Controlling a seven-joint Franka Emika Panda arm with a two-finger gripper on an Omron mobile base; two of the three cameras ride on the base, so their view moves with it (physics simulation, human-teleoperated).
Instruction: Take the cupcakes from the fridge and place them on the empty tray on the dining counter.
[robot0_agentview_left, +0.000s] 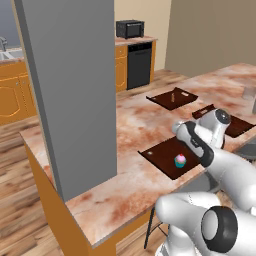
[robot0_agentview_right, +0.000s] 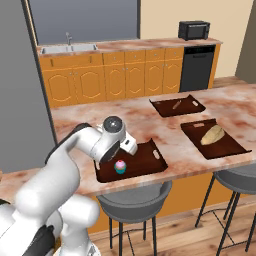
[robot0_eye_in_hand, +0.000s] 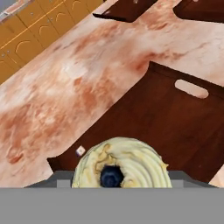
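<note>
The cream-topped cupcake (robot0_eye_in_hand: 119, 164) sits right at the gripper (robot0_eye_in_hand: 114, 183), filling the bottom of the hand view with its pale swirled frosting and a dark spot at the centre. The fingertips themselves are covered by it there, so whether the jaws clamp it or stand loose around it cannot be told. In the base views the wrist hides the gripper, which hangs over the tray (robot0_agentview_right: 145, 161).

The pink cupcake (robot0_agentview_right: 120, 166), teal wrapper below, stands on the near left part of that tray, just beside the hand.

The tray is flat, dark brown and rectangular, with a pale handle slot (robot0_eye_in_hand: 190, 88) at its far end. It lies near the near edge of the counter (robot0_agentview_left: 135, 120), whose top is pinkish marbled stone over orange sides.

Two like trays lie farther off: one (robot0_agentview_right: 215, 137) to the right bears a tan loaf, one (robot0_agentview_right: 178, 106) beyond holds a thin tan piece too small to identify.
</note>
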